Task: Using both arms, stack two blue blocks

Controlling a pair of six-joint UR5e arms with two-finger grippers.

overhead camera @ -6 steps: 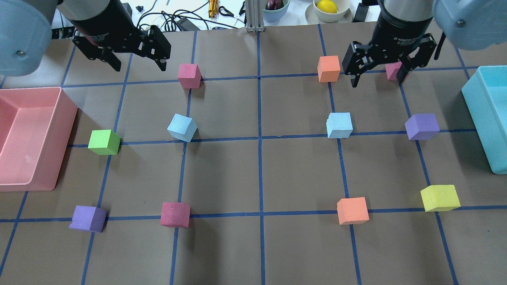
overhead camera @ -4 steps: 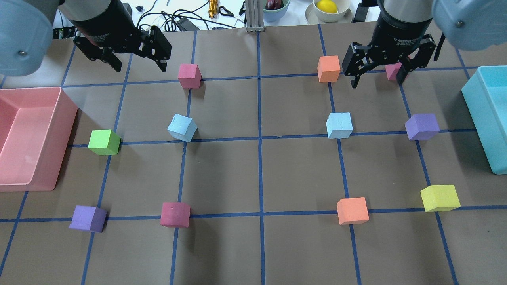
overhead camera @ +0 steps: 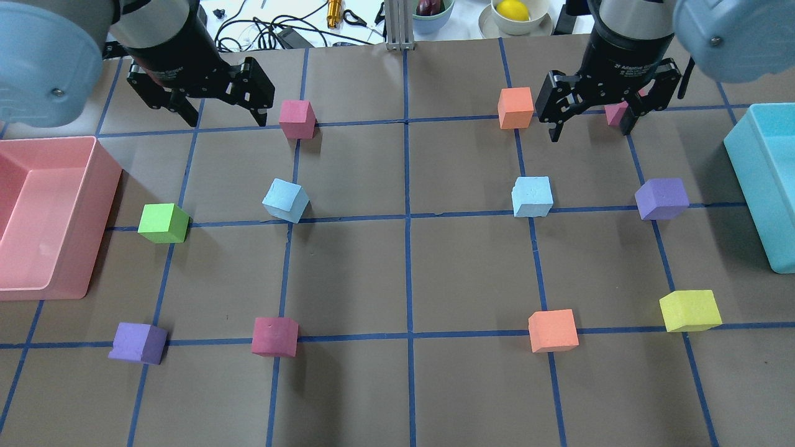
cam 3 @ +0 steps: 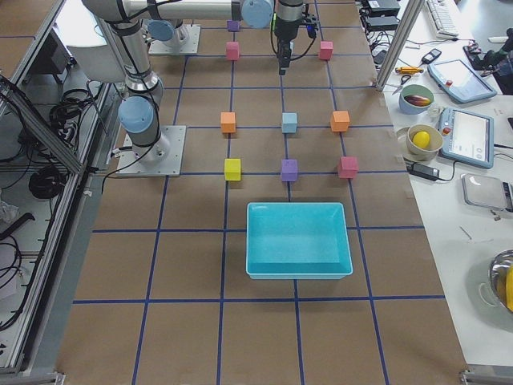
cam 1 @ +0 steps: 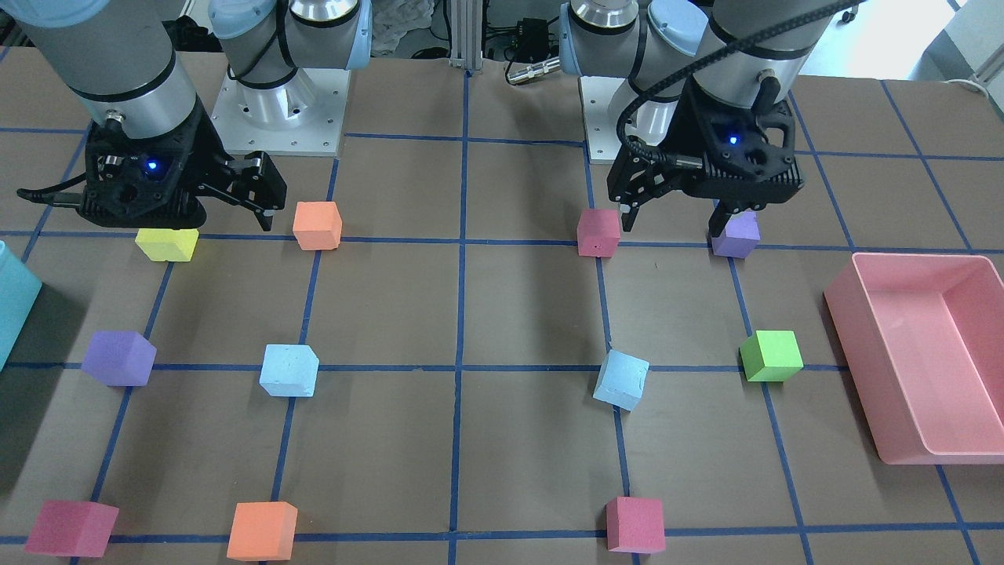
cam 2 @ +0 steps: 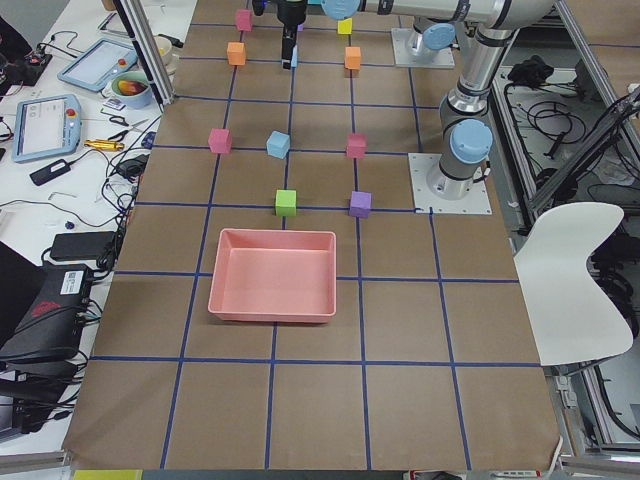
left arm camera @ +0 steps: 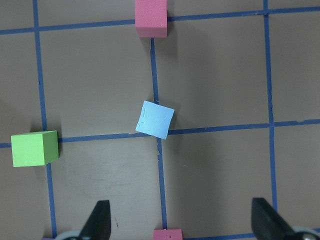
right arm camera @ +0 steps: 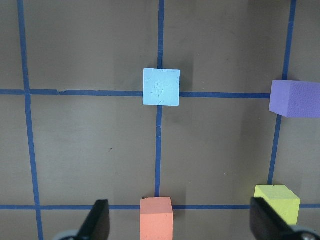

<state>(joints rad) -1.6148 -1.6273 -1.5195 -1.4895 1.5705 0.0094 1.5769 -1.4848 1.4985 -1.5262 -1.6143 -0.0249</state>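
Two pale blue blocks lie apart on the table: one turned askew in the left half (overhead camera: 286, 200) (cam 1: 621, 380) (left arm camera: 155, 119), one square in the right half (overhead camera: 532, 196) (cam 1: 289, 369) (right arm camera: 161, 86). My left gripper (overhead camera: 225, 117) (cam 1: 673, 224) (left arm camera: 182, 225) is open and empty, hovering beyond and to the left of the askew block. My right gripper (overhead camera: 590, 129) (right arm camera: 181, 225) is open and empty, hovering beyond and to the right of the square block. Neither gripper touches a block.
A pink bin (overhead camera: 93, 186) stands at the left edge and a teal bin (overhead camera: 742, 161) at the right edge. Magenta (overhead camera: 296, 118), orange (overhead camera: 515, 107), purple (overhead camera: 661, 198), green (overhead camera: 163, 222), yellow (overhead camera: 689, 310) and other cubes sit on the grid.
My left gripper has shifted a little. My right gripper has barely moved. Both stay open; no block has moved.
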